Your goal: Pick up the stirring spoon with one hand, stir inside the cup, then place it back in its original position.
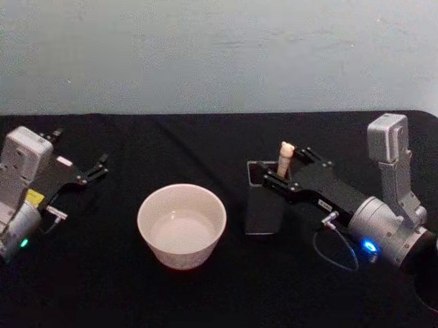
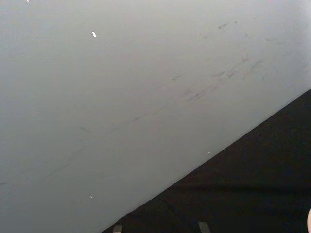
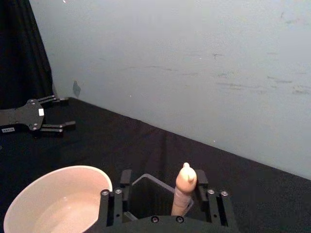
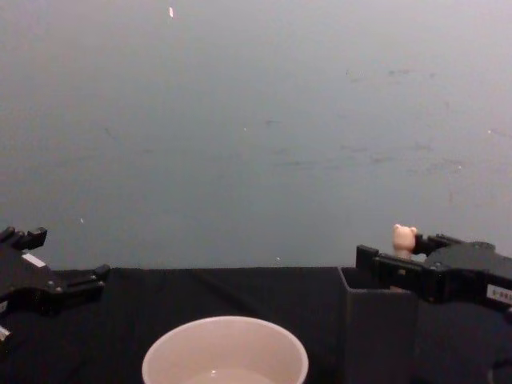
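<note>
Head view: the right claw (image 1: 282,171) reaches in from the desk's right edge and sits over the top of the dark holder (image 1: 262,209), its fingers set on either side of the spoon (image 1: 285,156), whose beige handle stands upright out of the holder. Whether the fingers still pinch the handle or only bracket it is hard to say; in the right wrist view the spoon (image 3: 183,191) stands between the two finger sets with a gap visible only on its left side, so I judge the claw open around it, no longer gripping.

The main risk is the holder. It is narrow with thin walls, and the claw hangs close over its rim, so an opening or lifting move that catches a wall could tip or drag the holder. A grip taken too high, on the small bear head, could have let the spoon slip or swing as it rose. A tilted lift could have jammed the spoon's bowl against the inside wall. The cup (image 1: 181,224) stands near the holder toward the middle of the desk, so a sideways sweep made too low could knock its rim.

The right arm lies low and stretched toward the desk's middle, its wrist near the right edge. The left claw (image 1: 100,165) rests parked near the left edge, fingers spread, well apart from the cup.
</note>
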Available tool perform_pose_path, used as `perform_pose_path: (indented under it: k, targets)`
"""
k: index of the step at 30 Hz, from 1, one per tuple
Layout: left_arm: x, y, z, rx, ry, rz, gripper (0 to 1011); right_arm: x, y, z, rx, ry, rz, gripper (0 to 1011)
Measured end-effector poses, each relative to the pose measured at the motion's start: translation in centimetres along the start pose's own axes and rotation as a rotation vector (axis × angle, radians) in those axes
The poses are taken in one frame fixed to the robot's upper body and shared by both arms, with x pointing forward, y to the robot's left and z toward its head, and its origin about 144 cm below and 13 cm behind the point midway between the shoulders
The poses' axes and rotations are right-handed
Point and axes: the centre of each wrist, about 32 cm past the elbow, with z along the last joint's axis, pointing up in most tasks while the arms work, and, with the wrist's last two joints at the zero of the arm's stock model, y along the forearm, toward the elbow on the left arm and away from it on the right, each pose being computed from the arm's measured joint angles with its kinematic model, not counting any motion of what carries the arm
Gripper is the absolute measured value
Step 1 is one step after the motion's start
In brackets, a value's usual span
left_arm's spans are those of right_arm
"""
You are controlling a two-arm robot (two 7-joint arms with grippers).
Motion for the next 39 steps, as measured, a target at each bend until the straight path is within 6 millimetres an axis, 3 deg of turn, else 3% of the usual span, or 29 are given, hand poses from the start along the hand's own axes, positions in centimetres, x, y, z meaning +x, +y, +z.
perform_pose_path:
  k: [6,9,18,24,31,39]
  targets:
    - [0.0,0.0,0.0,0.0,0.0,0.0,1001,0.0,0.0,0.0,0.001,0.0,0.001,959]
    - [0.0,0.0,0.0,0.0,0.0,0.0,1001,0.1,0.0,0.2,0.009,0.0,0.001,1002]
    - [0.0,0.0,0.0,0.0,0.0,0.0,1002,0.5,-0.3,2.7,0.146,-0.05,-0.016,1000]
    - [0.0,0.0,0.0,0.0,0.0,0.0,1001,1.0,-0.8,4.0,0.228,-0.09,-0.139,1000]
    - [0.0,0.0,0.0,0.0,0.0,0.0,1001,2.0,-1.0,2.3,0.151,-0.094,-0.309,1000]
    - [0.0,0.0,0.0,0.0,0.0,0.0,1001,2.4,-0.8,-0.7,0.002,-0.065,-0.34,1000]
